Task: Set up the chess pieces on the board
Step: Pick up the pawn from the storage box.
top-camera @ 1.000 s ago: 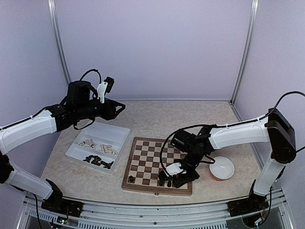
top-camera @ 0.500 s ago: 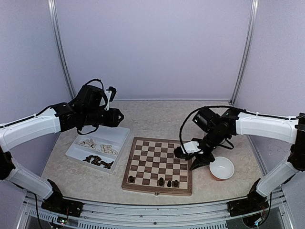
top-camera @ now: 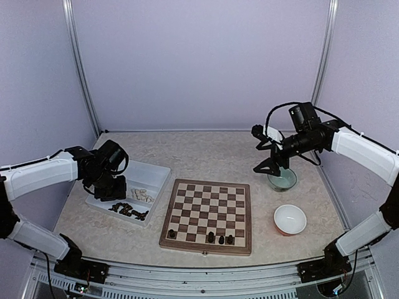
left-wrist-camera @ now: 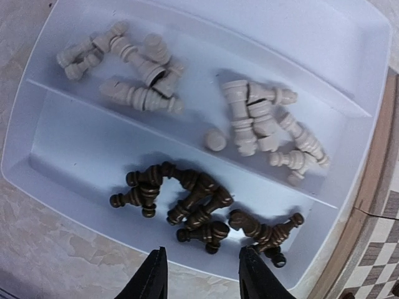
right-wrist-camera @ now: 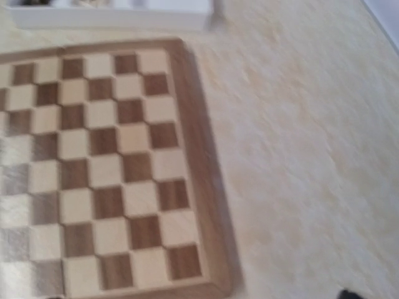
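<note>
Your left gripper (left-wrist-camera: 204,252) hangs open over the white tray (left-wrist-camera: 37,156), with dark chess pieces (left-wrist-camera: 199,208) in one compartment and cream in the next. Four stand on the board (top-camera: 206,208). Your right gripper (top-camera: 269,169), jaws apart, is above the green bowl (top-camera: 285,182).

**Board centre, tray left, bowls right**

The board (top-camera: 207,190) lies in the middle of the worktop (top-camera: 206,146), with four chessmen (top-camera: 221,239) standing on its nearest row. The tray (top-camera: 159,168) sits just left of it: one heap of pieces (left-wrist-camera: 262,124) in the middle compartment, a second heap (left-wrist-camera: 193,205) in the near one. One bowl (top-camera: 290,219) is right of the board, another bowl (top-camera: 282,180) behind that.
</note>
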Motion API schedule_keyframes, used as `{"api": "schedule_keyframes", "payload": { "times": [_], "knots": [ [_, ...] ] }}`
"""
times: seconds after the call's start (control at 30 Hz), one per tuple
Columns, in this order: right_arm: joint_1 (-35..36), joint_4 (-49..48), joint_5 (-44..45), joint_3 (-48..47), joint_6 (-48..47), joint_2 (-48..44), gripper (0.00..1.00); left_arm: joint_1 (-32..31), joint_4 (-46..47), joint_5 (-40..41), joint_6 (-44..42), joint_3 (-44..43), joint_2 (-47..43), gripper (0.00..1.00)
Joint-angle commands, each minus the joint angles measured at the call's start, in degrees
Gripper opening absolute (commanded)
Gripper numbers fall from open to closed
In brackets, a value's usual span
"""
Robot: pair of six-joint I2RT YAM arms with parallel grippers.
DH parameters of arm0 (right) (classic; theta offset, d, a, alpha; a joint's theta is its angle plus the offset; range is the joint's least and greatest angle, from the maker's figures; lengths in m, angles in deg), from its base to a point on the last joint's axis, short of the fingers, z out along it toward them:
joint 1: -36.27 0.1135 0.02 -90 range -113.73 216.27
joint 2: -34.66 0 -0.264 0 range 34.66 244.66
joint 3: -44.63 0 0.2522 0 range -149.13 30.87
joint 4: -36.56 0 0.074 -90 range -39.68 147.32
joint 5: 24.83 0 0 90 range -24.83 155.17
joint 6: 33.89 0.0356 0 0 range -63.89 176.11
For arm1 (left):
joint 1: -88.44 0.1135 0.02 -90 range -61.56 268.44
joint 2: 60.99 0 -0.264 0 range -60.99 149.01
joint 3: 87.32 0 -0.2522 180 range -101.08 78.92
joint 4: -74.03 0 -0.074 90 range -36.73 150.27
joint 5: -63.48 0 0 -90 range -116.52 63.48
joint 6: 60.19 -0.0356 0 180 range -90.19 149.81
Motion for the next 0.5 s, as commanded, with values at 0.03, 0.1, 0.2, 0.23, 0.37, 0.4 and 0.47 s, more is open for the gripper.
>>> {"api": "schedule_keyframes", "payload": {
  "times": [0.03,0.1,0.2,0.23,0.37,0.4,0.47],
  "knots": [
    [0.05,1.16,-9.68,0.43,-0.48,1.17,0.82,5.50,-4.34,0.28,-2.02,-0.18,3.44,0.39],
    [0.00,2.17,-12.53,0.43,-1.05,2.04,0.73,8.49,-3.68,0.08,-5.17,-0.44,5.40,0.39],
    [0.01,2.78,-15.40,0.50,-1.18,3.08,0.66,11.54,-3.14,-0.10,-9.29,-1.82,9.17,0.38],
    [0.00,2.81,-15.86,0.60,-1.28,3.22,0.65,12.10,-2.72,-0.89,-10.60,-2.57,11.57,0.38],
    [0.08,3.09,-15.79,0.70,-1.82,3.50,0.65,12.57,-2.62,0.33,-12.45,-5.66,17.76,0.40],
    [0.09,3.12,-15.68,0.70,-2.01,3.56,0.65,12.68,-2.52,0.76,-12.82,-6.17,19.19,0.40],
    [0.09,3.26,-15.63,0.76,-2.02,3.83,0.65,13.05,-1.84,1.26,-13.35,-6.66,21.47,0.41]
  ]
}}
